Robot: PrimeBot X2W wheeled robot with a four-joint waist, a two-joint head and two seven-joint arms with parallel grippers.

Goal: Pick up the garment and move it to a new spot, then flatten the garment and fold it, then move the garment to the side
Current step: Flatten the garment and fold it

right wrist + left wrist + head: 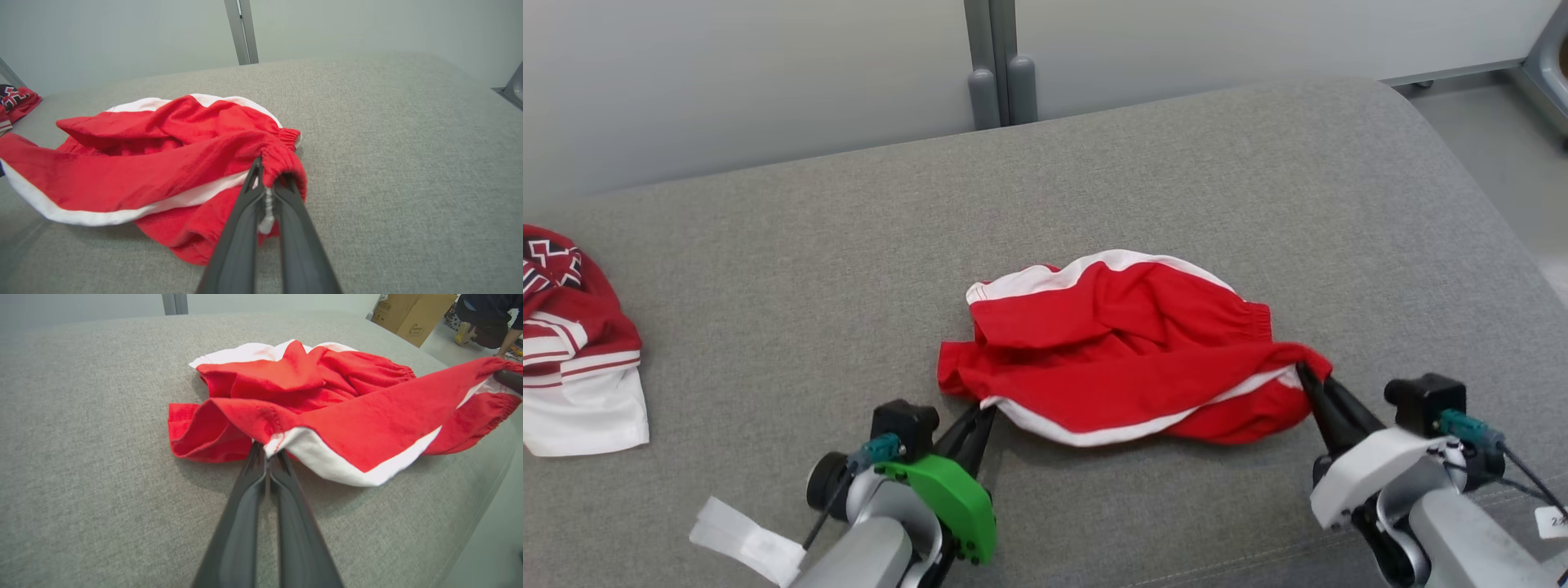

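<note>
The left fingers [241,522] are pressed together on the near left corner of the garment [327,400], pinching it where the red cloth meets its white band. That corner is lifted slightly off the grey fabric-covered worktop [90,477], and the cloth beneath it bunches into loose red folds.

The right fingers [241,237] are clamped on the gathered elastic edge at the garment's right end, with a bit of white cloth caught between them. In the left wrist view, the tip of one of them shows at the right edge, holding that same end.

Between the two grips, the front edge of the garment runs as a raised red strip with a white border, sagging a little in the middle. The rest of the red and white cloth lies rumpled behind it, a white band curving along its far side. The garment sits near the middle of the worktop, closer to the right.

A second red and white garment [572,351] lies well apart at the worktop's left edge. Beyond the worktop's far right corner stands a cardboard box [412,314], and a person [486,322] crouches on the floor just past it.
</note>
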